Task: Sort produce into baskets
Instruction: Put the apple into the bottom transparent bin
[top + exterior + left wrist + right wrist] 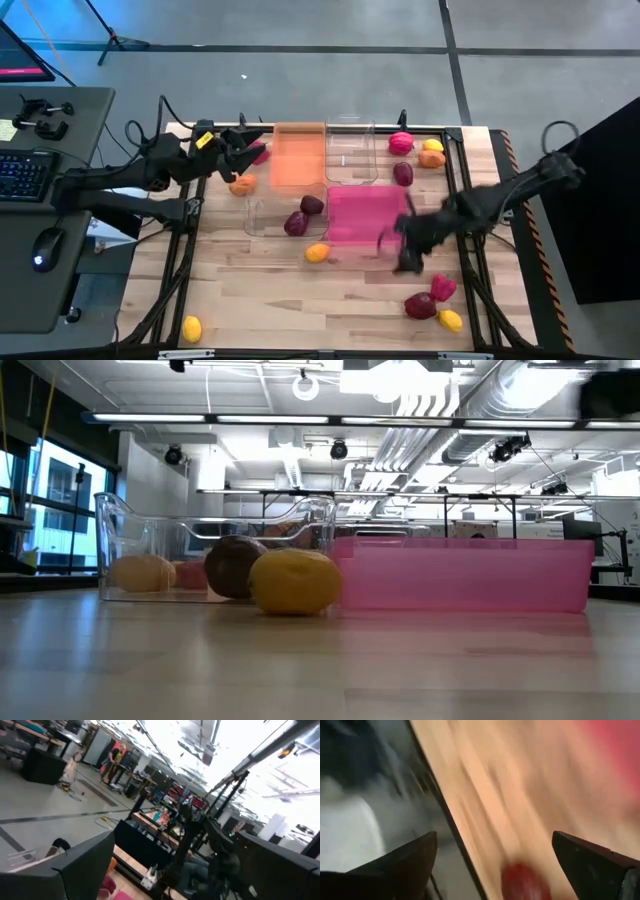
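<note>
Now the right gripper [400, 250], spread wide and empty, swings fast by the pink bin's corner, still short of the red fruit [522, 882]; the left gripper [245, 147] waits spread too.

Light falls evenly from overhead strip lamps [300, 418] on the ceiling, bright enough to wash out to white in the low view and the left wrist view. Under those lamps the wooden table [330, 300] shows only soft, faint shadows. The right arm [470, 215] is smeared with motion blur beside the pink bin [360, 215]. The right wrist view is streaked throughout; a red blob [522, 882] near its fingers is out of focus. The left wrist view is tilted and soft.
</note>
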Action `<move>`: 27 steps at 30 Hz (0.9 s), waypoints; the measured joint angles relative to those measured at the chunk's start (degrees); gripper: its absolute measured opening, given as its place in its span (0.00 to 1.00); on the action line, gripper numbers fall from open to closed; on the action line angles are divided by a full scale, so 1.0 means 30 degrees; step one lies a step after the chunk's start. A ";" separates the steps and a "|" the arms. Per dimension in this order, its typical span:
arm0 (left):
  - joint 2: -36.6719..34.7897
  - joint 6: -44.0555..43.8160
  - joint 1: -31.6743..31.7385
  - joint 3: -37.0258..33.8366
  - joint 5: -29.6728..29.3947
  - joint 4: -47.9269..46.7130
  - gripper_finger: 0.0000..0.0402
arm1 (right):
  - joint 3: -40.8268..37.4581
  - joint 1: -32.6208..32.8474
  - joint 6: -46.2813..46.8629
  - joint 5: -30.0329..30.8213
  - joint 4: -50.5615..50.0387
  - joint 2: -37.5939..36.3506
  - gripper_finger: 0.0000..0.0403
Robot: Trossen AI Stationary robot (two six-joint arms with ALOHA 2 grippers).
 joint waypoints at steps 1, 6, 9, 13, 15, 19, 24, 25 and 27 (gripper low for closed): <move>-0.0079 -0.0006 0.0037 0.0000 0.0204 -0.0133 0.98 | 0.0083 0.0779 0.0664 -0.0329 -0.0454 0.0598 0.95; -0.0254 0.0033 0.0275 0.0000 0.0479 -0.0974 0.98 | 0.0096 0.4041 0.2962 -0.1336 -0.0576 0.3344 0.95; -0.0254 0.0045 0.0384 0.0000 0.0818 -0.1413 0.98 | 0.0163 0.4614 0.3432 -0.2239 -0.0430 0.4836 0.95; -0.0246 0.0048 0.0456 0.0000 0.1569 -0.2268 0.98 | 0.0411 0.5331 0.2820 -0.2578 -0.0212 0.6618 0.95; -0.0246 0.0034 0.0450 0.0006 0.1622 -0.2800 0.98 | 0.0542 0.5682 0.2232 -0.2622 -0.0118 0.7444 0.95; -0.0239 0.0018 0.0450 0.0003 0.1616 -0.3315 0.98 | 0.0542 0.6160 0.1431 -0.2324 -0.0530 0.9007 0.95; -0.0239 0.0018 0.0450 0.0000 0.1614 -0.3291 0.98 | 0.0534 0.6201 0.1430 -0.1398 0.0093 1.0290 0.95; -0.0239 0.0018 0.0450 0.0000 0.1594 -0.3290 0.98 | 0.0534 0.6194 0.1428 -0.1170 0.0231 1.0458 0.95; -0.0239 0.0027 0.0450 0.0000 0.1391 -0.3275 0.98 | 0.0534 0.6194 0.1425 -0.0684 0.0297 1.0800 0.95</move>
